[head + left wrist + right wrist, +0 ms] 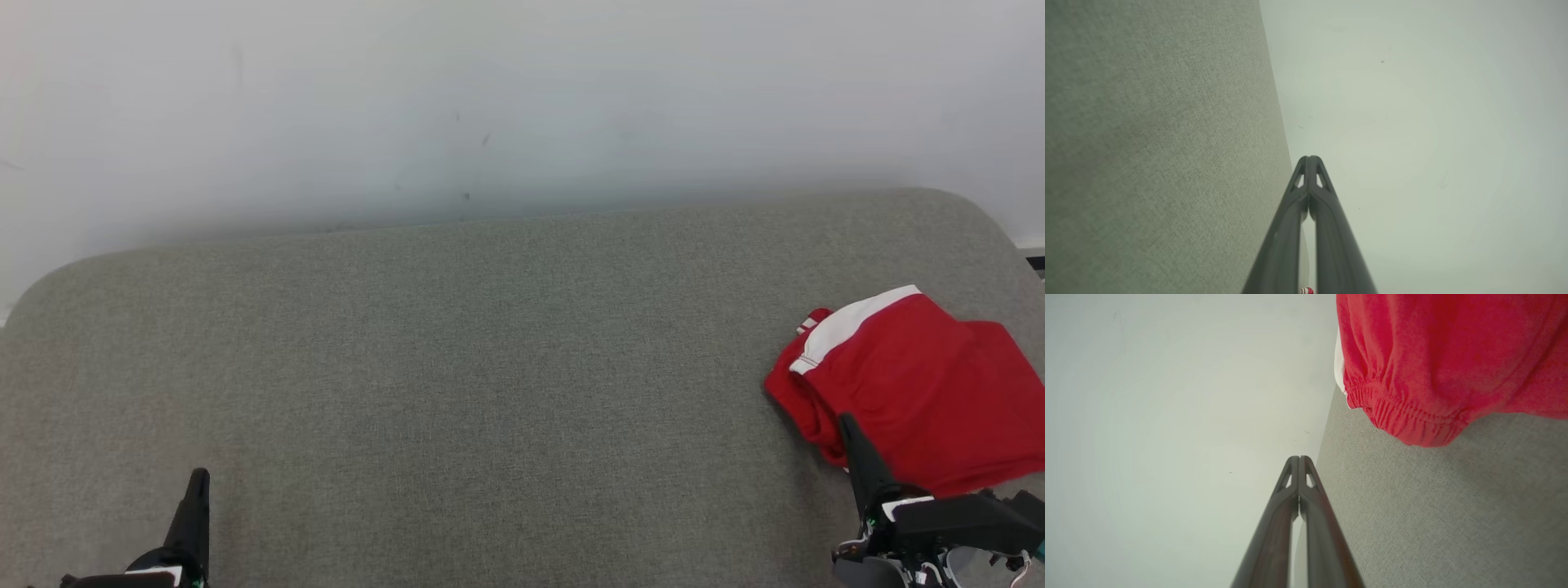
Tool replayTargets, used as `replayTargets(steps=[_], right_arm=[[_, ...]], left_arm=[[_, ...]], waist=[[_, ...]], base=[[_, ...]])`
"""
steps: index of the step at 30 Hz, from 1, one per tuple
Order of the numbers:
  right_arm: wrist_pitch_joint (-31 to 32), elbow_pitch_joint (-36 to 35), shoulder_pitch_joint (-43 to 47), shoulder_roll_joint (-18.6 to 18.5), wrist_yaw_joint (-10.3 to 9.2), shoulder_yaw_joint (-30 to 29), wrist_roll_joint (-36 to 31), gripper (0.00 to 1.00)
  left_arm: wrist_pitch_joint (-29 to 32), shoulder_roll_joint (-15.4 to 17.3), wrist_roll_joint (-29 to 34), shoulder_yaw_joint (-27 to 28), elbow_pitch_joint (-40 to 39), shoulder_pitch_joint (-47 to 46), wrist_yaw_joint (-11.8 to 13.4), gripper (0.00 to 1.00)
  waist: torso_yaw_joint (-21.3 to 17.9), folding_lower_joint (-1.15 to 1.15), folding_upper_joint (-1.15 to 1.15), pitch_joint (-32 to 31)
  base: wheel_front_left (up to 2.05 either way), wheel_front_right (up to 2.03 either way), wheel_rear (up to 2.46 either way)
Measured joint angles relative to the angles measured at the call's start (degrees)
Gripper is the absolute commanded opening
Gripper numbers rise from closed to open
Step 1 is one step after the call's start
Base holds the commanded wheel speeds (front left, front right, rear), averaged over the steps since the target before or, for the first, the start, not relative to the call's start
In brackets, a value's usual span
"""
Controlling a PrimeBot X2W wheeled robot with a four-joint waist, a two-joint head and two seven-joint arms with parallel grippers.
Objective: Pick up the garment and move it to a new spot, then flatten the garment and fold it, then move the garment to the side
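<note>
Fingers pressed together on both grippers, nothing held.
Left gripper sits at the near left of the grey fabric surface. Right gripper sits at the near right, just beside the folded red garment with a white band, which lies at the surface's right edge below a pale wall.

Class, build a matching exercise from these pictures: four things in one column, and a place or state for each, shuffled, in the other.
1 red cloth garment with white band
2 grey woven fabric surface
3 left claw
4 right claw

A shut, close to the garment
B shut, lower left, far from the garment
C lying at the right
D spread under the garment

Pairs: 1-C, 2-D, 3-B, 4-A
</note>
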Motion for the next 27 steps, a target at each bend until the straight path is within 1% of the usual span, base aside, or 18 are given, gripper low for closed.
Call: replayTargets(steps=[10,27], right_arm=[[1.4,0.4,-0.9,0.0,0.82,-0.7,7.0,0.00],[1.4,0.4,-1.7,0.0,0.99,-0.8,7.7,0.00]], left_arm=[[1.5,-0.9,-6.9,1.8,0.4,-0.9,-1.4,0.00],[1.6,-1.0,-7.2,1.9,0.5,-1.7,-1.5,0.00]], waist=[[-0.5,-0.01,0.00,0.3],[-0.5,-0.01,0.00,0.4]], base=[[0.00,0.00,0.00],[0.00,0.00,0.00]])
